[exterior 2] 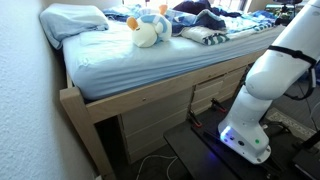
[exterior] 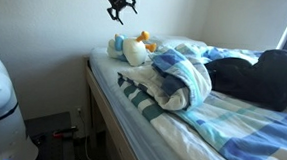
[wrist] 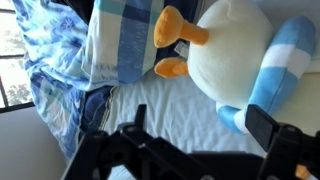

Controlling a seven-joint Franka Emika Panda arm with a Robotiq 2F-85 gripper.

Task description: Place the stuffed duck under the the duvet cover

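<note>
The stuffed duck [wrist: 235,60], plump cream-white with orange feet and what seems a blue-striped wing, lies just beside the duvet cover [exterior: 178,82], while the gripper [exterior: 119,2] hangs above the duck's end of the bed, jaws spread wide.

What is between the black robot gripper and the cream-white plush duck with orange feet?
Nothing: in an exterior view the open black gripper hangs above the cream-white plush duck, only bare air between them.

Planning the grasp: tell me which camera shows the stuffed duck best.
An exterior view: the stuffed duck lies whole, unobstructed on the bed. In an exterior view it is small, beside the duvet cover. The wrist view crops it close-up.
</note>
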